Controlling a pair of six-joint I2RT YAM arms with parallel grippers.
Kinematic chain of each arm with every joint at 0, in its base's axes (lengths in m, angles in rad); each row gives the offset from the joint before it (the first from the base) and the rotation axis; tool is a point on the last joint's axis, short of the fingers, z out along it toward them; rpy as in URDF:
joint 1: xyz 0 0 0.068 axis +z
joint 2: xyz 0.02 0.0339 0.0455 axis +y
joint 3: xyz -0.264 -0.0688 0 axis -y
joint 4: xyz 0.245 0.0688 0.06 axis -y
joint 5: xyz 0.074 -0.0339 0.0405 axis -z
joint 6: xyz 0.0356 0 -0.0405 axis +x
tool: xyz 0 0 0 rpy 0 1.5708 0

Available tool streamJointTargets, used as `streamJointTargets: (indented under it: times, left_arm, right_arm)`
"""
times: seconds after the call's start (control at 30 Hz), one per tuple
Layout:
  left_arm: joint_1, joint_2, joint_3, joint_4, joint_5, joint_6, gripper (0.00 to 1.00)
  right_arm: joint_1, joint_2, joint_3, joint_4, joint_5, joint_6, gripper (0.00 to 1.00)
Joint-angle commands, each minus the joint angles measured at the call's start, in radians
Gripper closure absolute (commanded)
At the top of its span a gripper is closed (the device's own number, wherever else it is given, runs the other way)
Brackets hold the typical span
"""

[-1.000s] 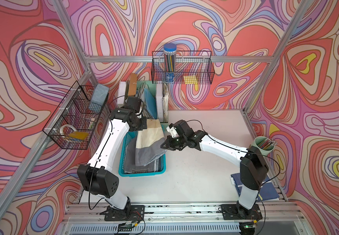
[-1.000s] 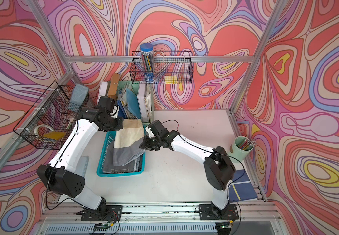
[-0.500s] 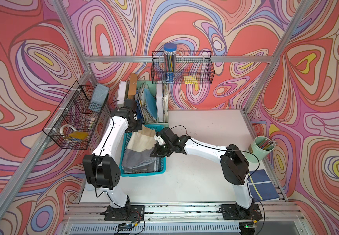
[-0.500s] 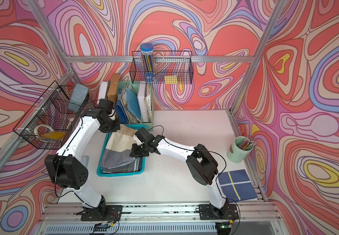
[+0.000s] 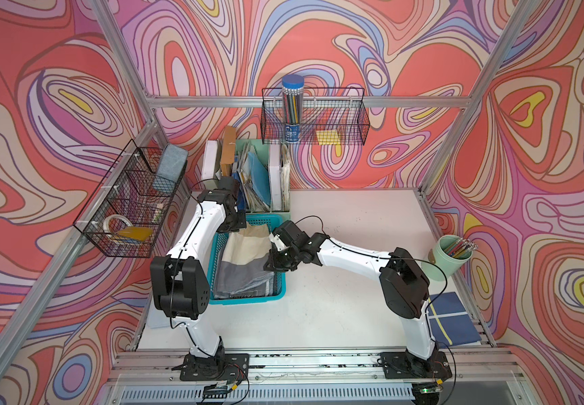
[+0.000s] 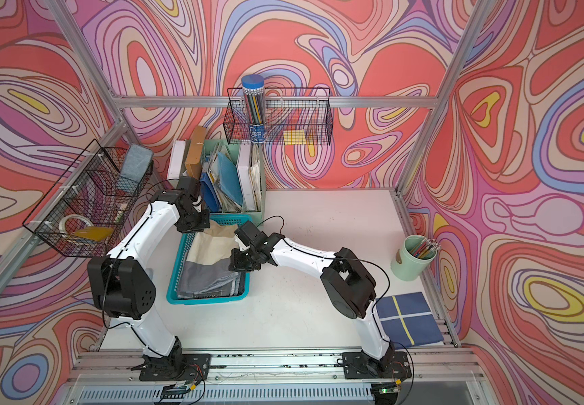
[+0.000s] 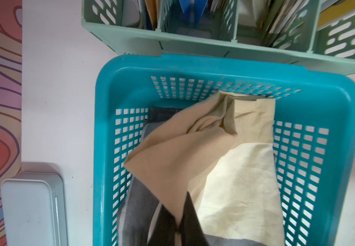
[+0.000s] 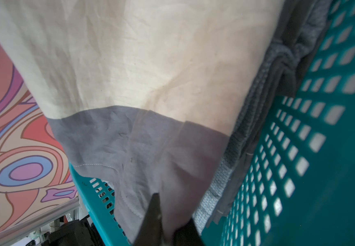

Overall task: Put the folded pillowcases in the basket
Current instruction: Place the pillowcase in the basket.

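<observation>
Two robot arms reach to the basket (image 5: 248, 300), a blue-green plastic one full of little holes. It sits on the table (image 5: 336, 315) near the left edge. Its far end is just beside the green file holder (image 5: 272, 211) at the far edge. The pillowcase (image 5: 245, 250) is inside the basket, on top of some grey folded cloths (image 5: 245, 285). Its cream part lies toward the far end and its grey part comes after it. It is not flat: the far end is bunched up against the basket's far wall.

The left claw (image 5: 236, 228) is over the basket's far left corner. In the left wrist view a cream corner of the pillowcase runs up to a point between the dark fingers (image 7: 163, 221). I cannot tell if they squeeze it or just sit beside it. The right claw (image 5: 274, 263) is at the basket's right rim, about halfway along. In the right wrist view the grey edge of the pillowcase goes between that claw's fingers too, and again I cannot tell if they pinch it.

A green cup (image 5: 448, 257) of pencils stands by the table's right edge. A dark blue cloth (image 5: 455, 322) lies at the near right corner.
</observation>
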Motion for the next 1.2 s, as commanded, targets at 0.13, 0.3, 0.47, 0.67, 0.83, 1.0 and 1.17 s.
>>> streamJointTargets:
  times: [0.13,0.3,0.47,0.67,0.83,1.0,1.17]
  left_arm:
    - [0.005,0.004,-0.001,0.006,-0.05,-0.012,0.19]
    - [-0.015,-0.005,0.051,-0.004,-0.061,0.001,0.01]
    - [-0.076,-0.01,0.131,-0.055,-0.215,0.021,0.01]
    - [-0.124,-0.061,0.131,-0.057,-0.354,-0.018,0.01]
    - [-0.134,-0.126,0.015,-0.002,-0.258,-0.065,0.14]
    - [-0.132,-0.057,-0.081,0.029,-0.24,-0.117,0.79]
    - [-0.127,0.06,-0.108,0.033,-0.218,-0.18,1.0]
  right_arm:
    - [0.003,-0.022,-0.014,-0.042,0.053,-0.028,0.57]
    - [0.023,-0.101,-0.007,-0.101,0.159,-0.046,0.57]
    - [0.038,-0.197,-0.026,-0.183,0.279,-0.064,0.59]
    - [0.031,-0.279,-0.08,-0.292,0.503,-0.047,0.87]
    - [-0.059,-0.459,-0.284,-0.224,0.51,0.032,1.0]
    - [-0.067,-0.508,-0.302,-0.241,0.529,0.033,1.0]
    - [-0.067,-0.532,-0.318,-0.253,0.539,0.036,1.0]
